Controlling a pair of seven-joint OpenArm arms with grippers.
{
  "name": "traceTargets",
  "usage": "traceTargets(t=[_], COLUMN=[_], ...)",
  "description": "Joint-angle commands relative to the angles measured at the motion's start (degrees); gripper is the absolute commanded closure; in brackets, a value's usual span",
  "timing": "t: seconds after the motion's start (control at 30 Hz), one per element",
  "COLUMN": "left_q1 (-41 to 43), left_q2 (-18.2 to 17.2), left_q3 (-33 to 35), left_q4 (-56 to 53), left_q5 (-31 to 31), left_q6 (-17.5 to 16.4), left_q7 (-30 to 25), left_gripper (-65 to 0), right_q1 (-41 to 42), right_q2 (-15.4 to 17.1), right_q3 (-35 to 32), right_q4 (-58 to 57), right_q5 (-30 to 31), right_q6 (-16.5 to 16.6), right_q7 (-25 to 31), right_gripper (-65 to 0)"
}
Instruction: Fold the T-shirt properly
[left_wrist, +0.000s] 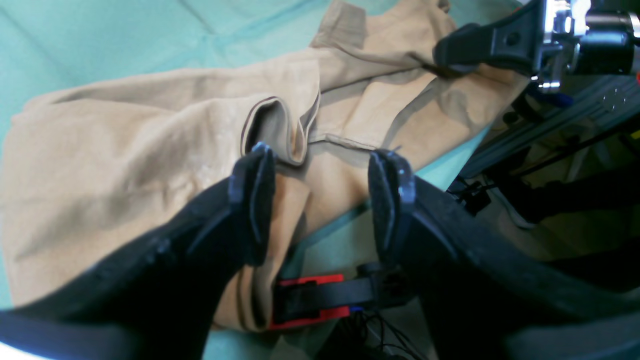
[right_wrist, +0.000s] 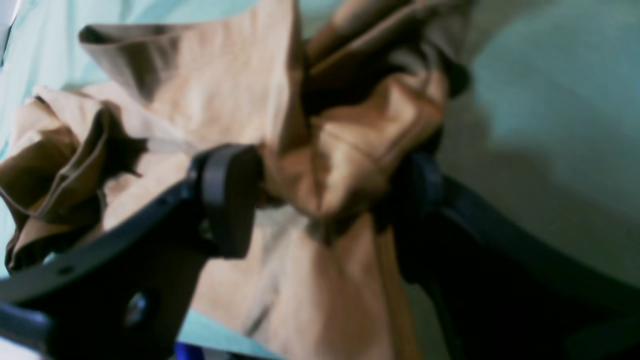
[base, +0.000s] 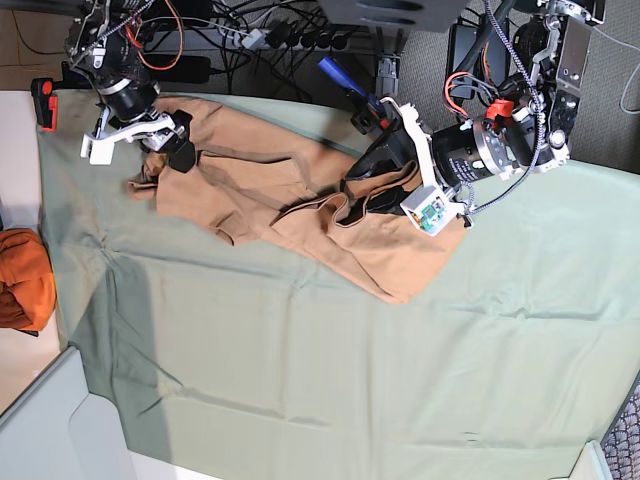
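The T-shirt (base: 300, 215) lies crumpled in a long band across the upper part of the sage-green cloth (base: 330, 360), running from about ten o'clock down toward the centre in the base view, with one broad end spread flat at roughly three o'clock of the garment and a bunched end at nine o'clock. Folds and a looped hem stand up along its middle.

The right gripper (right_wrist: 320, 200) sits at the bunched end, at ten o'clock in the base view. Its jaws stand wide with a thick gather of the tan fabric wedged between them, the cloth pressing against both pads, so it is grasping the T-shirt.

The left gripper (left_wrist: 322, 200) is over the other end, at about two o'clock in the base view. Its fingers (left_wrist: 252, 200) are spread apart, released, with fabric lying below the gap and nothing pinched; the looped hem lies just beyond the tips.

Off the cloth, at nine o'clock of the base view, a bright-orange bundle (base: 22, 280) rests well apart from the shirt.
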Motion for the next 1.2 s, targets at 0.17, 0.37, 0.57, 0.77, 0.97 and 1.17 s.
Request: traceTargets(t=[0.17,0.37,0.57,0.77,0.97,1.17], left_q1=[-0.28,-0.31,-0.24,-0.20,0.07,0.07], left_q2=[0.11,-0.17,-5.68,-8.79,-11.23,-13.09], left_q3=[-2.71,-9.94,-16.81,-23.39,-26.51,-26.56], left_q4=[1.14,1.16,1.16,1.16,1.09,1.09], left_q5=[-1.27,-4.81,-9.77,-12.02,-12.04,-12.07], left_q6=[-0.98,-1.07,-2.22,-2.22,-2.22,-2.22], left_q7=[-0.90,-0.83,1.62,1.88,2.43,2.60], left_gripper=[-33.3,-33.3,-33.3,-33.3,-33.3,-33.3], right_q1=[-0.07,0.22,1.86,2.73,3.43,3.54], right_q2=[0.72,0.96,3.17,5.51,-3.91,-12.66], right_q3=[0.02,0.87,5.07,5.27,2.45,-10.34], right_q4=[0.70,0.72,0.70,2.45,14.73,22.10], right_q5=[0.22,-5.57,-7.80,0.46,2.73,-4.61], right_q6=[5.86,5.84,5.81,6.03,7.08,7.06], right_q7=[1.40,6.62,6.58,2.67,0.98,4.35], right_gripper=[-23.6,0.0,0.0,0.0,0.0,0.0])
